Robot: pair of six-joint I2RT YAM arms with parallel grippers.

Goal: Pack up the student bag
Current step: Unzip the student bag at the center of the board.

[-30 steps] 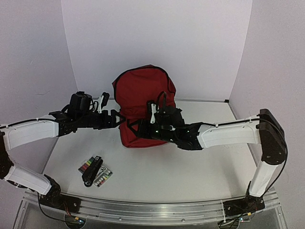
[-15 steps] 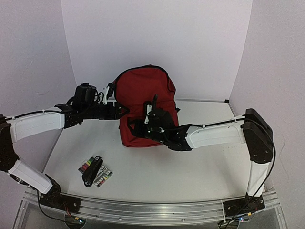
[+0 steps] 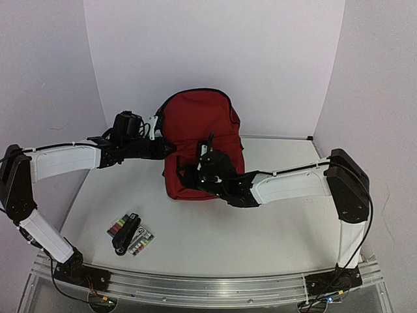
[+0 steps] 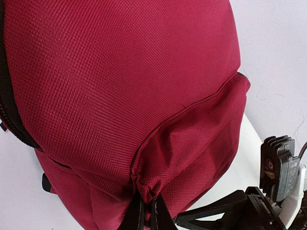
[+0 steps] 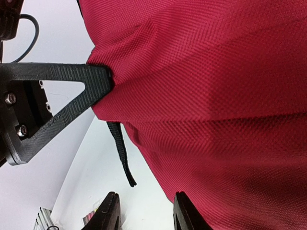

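**Top view.** The student bag stands upright at the back middle of the table, its long axis vertical. My left gripper meets its left flank. My right gripper sits low at the front, just beside the left one. Small coloured items lie well apart, near left.

**Left wrist view.** My left fingers are pressed together on a fold of bag fabric at the pocket seam, and the bag rises up and away from them.

**Right wrist view.** My right fingers stand parted under the bag's bulge and clamp nothing that I can see. A black strap hangs just beyond them. With the left anchoring, I judge the right the freer arm. The bag's top edge lies above both.
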